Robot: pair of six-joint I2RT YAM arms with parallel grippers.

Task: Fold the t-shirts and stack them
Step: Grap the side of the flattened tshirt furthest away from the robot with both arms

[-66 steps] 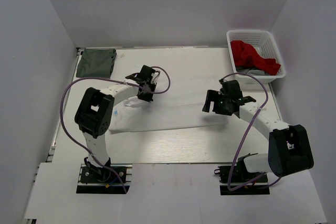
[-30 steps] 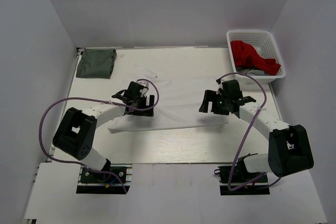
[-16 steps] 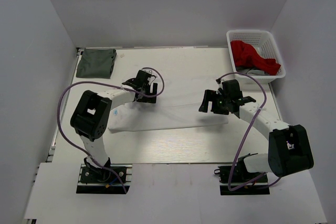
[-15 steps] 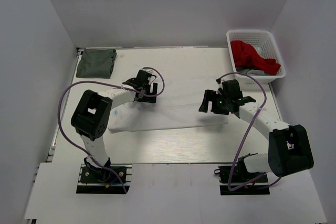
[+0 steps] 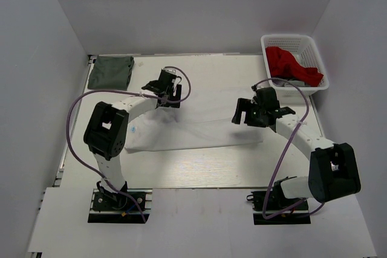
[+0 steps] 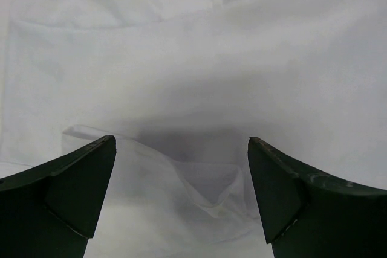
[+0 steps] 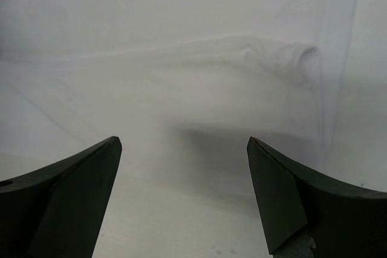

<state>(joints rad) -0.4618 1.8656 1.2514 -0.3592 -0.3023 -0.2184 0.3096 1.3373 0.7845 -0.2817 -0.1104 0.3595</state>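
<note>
Your left gripper [image 6: 181, 152] and right gripper [image 7: 183, 149] are both released, hanging wide over the white t-shirt [image 5: 199, 132], grabbing nothing. The folded green t-shirt [image 5: 110, 72] sits back-left.

white arms [image 5: 136, 105], black joints [image 5: 106, 131], purple cables [image 5: 69, 130]

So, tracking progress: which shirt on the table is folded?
The dark grey-green t-shirt, a neat rectangle at the far-left corner; the white t-shirt lies spread out.
</note>
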